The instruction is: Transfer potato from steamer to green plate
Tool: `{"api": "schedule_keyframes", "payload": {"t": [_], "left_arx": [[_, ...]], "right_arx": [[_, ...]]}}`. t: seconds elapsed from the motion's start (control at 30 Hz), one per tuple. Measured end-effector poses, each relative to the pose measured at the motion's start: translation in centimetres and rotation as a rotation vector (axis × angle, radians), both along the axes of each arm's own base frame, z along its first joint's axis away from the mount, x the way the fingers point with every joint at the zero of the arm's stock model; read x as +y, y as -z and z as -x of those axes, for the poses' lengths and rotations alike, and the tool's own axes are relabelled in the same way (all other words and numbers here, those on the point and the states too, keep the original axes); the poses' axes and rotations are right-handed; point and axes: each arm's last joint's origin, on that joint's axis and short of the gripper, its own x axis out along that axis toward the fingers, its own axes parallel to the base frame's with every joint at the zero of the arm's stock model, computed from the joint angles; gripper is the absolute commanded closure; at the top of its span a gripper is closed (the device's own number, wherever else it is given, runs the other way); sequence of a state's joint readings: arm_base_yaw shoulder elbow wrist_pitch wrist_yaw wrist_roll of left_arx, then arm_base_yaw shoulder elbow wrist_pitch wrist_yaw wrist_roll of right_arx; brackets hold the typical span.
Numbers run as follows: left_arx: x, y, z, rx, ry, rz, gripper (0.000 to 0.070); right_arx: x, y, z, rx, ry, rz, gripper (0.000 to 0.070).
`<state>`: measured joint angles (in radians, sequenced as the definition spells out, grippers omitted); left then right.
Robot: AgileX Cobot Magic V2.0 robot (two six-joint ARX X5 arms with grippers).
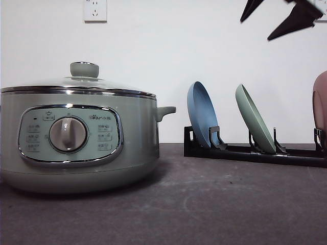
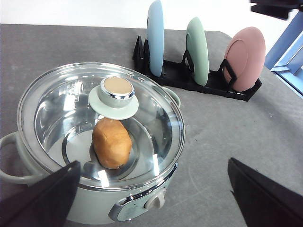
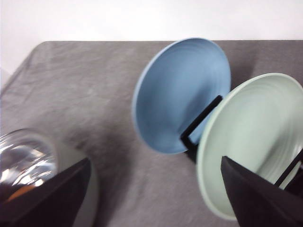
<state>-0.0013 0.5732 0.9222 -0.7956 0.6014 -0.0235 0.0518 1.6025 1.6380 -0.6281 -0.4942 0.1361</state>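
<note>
The potato point(image 2: 111, 143), orange-brown, lies inside the steamer point(image 1: 76, 138) under its shut glass lid point(image 2: 57, 109). In the left wrist view my left gripper point(image 2: 156, 198) hovers open above the steamer's front edge, one finger on each side and nothing between them. The green plate point(image 1: 254, 120) stands on edge in a black rack point(image 1: 255, 153), between a blue and a pink plate. My right gripper point(image 1: 276, 18) hangs open high above the rack. In the right wrist view the right gripper point(image 3: 156, 198) looks down on the green plate point(image 3: 251, 142).
The blue plate point(image 1: 202, 115) stands left of the green one and the pink plate point(image 1: 320, 102) at the right edge. Bare grey table lies between the steamer and the rack and in front of both. A white wall with a socket point(image 1: 95, 10) stands behind.
</note>
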Motion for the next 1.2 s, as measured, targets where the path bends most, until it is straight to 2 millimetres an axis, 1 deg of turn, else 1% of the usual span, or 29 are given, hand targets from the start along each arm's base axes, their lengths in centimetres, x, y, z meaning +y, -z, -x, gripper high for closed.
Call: {"api": "schedule_keyframes", "payload": {"t": [0.17, 0.3, 0.53, 0.57, 0.63, 0.73, 0.9, 0.97, 1.1, 1.2], "left_arx": [[0.0, 0.0, 0.0, 0.0, 0.0, 0.0, 0.0065], [0.0, 0.0, 0.0, 0.002, 0.0, 0.0, 0.0065], [0.0, 0.0, 0.0, 0.003, 0.0, 0.0, 0.0065], [0.0, 0.0, 0.0, 0.003, 0.0, 0.0, 0.0065], [0.0, 0.0, 0.0, 0.003, 0.0, 0.0, 0.0065], [0.0, 0.0, 0.0, 0.004, 0.0, 0.0, 0.0065], [0.0, 0.0, 0.0, 0.005, 0.0, 0.0, 0.0065], [0.0, 0.0, 0.0, 0.005, 0.0, 0.0, 0.0065], [0.0, 0.0, 0.0, 0.005, 0.0, 0.0, 0.0065], [0.0, 0.0, 0.0, 0.005, 0.0, 0.0, 0.0065]], "right_arx": [[0.4, 2.1, -2.9, 0.039, 0.016, 0.016, 0.0161], [0.9, 4.4, -5.1, 0.074, 0.033, 0.029, 0.0175], [1.6, 7.7, -7.3, 0.124, 0.045, 0.035, 0.0182], [1.7, 8.1, -7.5, 0.133, 0.044, 0.035, 0.0198], [2.1, 8.9, -7.9, 0.155, 0.04, 0.035, 0.0273], [2.4, 9.6, -8.2, 0.171, 0.043, 0.046, 0.0362], [2.6, 9.7, -8.3, 0.161, 0.065, 0.067, 0.0528], [2.6, 9.7, -8.3, 0.159, 0.065, 0.067, 0.0565], [2.6, 9.7, -8.3, 0.16, 0.066, 0.067, 0.0607], [2.6, 9.7, -8.3, 0.16, 0.065, 0.067, 0.0687]]}}
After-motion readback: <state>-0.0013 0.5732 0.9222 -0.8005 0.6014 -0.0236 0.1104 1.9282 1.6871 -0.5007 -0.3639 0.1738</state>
